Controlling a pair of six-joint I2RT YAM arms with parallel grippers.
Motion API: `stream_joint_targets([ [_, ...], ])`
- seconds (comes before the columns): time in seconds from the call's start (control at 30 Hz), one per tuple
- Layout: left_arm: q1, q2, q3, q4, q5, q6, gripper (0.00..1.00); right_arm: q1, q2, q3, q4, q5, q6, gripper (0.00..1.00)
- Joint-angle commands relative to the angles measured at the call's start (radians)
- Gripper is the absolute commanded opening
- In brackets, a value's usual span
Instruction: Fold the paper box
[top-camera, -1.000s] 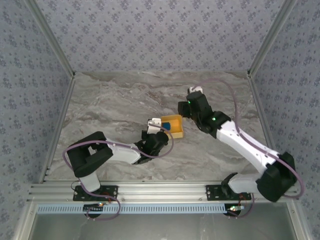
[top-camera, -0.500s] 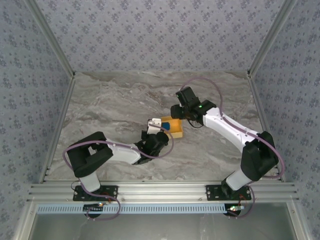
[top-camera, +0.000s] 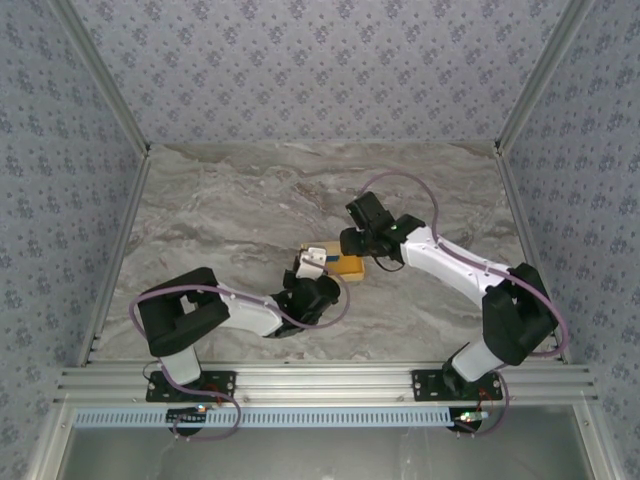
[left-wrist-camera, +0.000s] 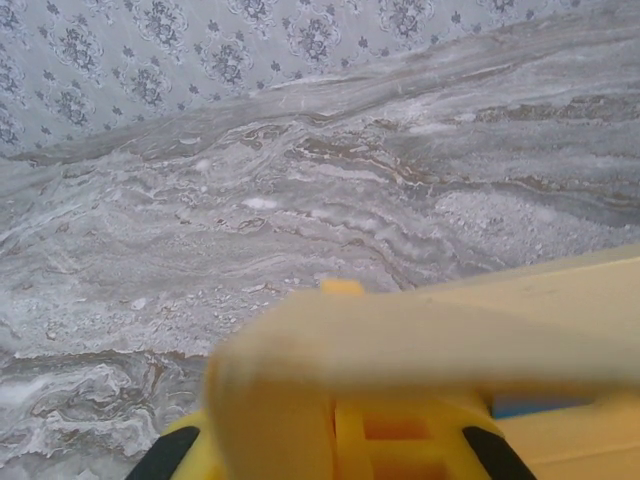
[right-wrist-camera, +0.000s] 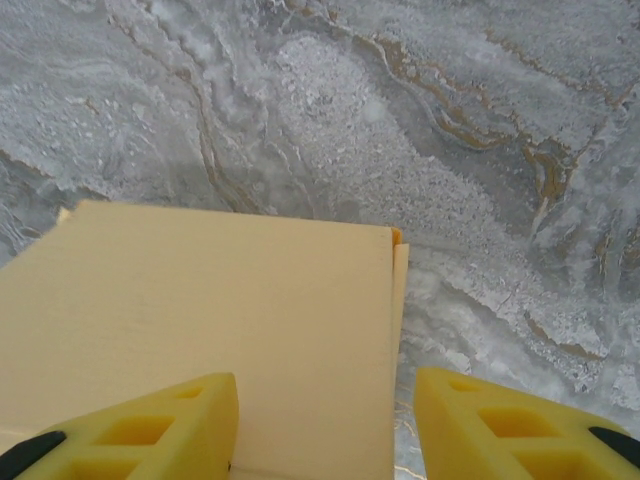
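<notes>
Swinging in from farther off, my right gripper (top-camera: 353, 243) has dropped over the far side of the paper box (top-camera: 346, 266), where a second ago it hung well clear. My left gripper (top-camera: 313, 262) has barely shifted at the near side, and the box has slid a little toward it.

In my right wrist view the jaws stand open and hold nothing. One finger (right-wrist-camera: 160, 425) hangs above a flat card panel of the box (right-wrist-camera: 200, 300). The other is past the panel's edge, over the bare marble table (right-wrist-camera: 450, 150), so that edge runs up between my jaws.

My left fingers (left-wrist-camera: 395, 440) sit drawn close together, with a blurred card flap (left-wrist-camera: 450, 340) lying straight across their tips. I cannot tell whether they pinch it or have just let go.

I judge this to be the closing step: top panel not yet folded over, its edge not yet tucked. Next, my right jaws need to come down squarely and press that panel flat along its free edge. My left side must steady the box without dragging it, since thin card buckles easily under a skewed push.
</notes>
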Motion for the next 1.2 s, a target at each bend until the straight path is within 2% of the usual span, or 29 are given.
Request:
stream_joint_targets([
  [0.0, -0.015, -0.007, -0.013, -0.041, -0.032, -0.008, 0.12, 0.015, -0.016, -0.029, -0.022, 0.034, 0.024, 0.51],
  [0.17, -0.028, -0.028, -0.032, -0.074, -0.039, -0.035, 0.20, 0.032, -0.016, -0.044, -0.015, 0.047, 0.033, 0.50],
  [0.57, -0.052, -0.090, -0.068, -0.212, -0.042, -0.118, 0.29, 0.048, -0.005, -0.070, 0.001, 0.066, 0.047, 0.50],
  [0.83, -0.056, -0.179, -0.112, -0.282, 0.024, -0.123, 0.41, 0.054, 0.013, -0.069, 0.004, 0.072, 0.049, 0.50],
  [0.9, -0.056, -0.205, -0.118, -0.308, 0.047, -0.121, 0.48, 0.056, 0.016, -0.068, 0.009, 0.072, 0.050, 0.50],
  [1.17, -0.056, -0.290, -0.133, -0.411, 0.181, -0.101, 0.58, 0.072, 0.022, -0.063, 0.013, 0.078, 0.053, 0.50],
])
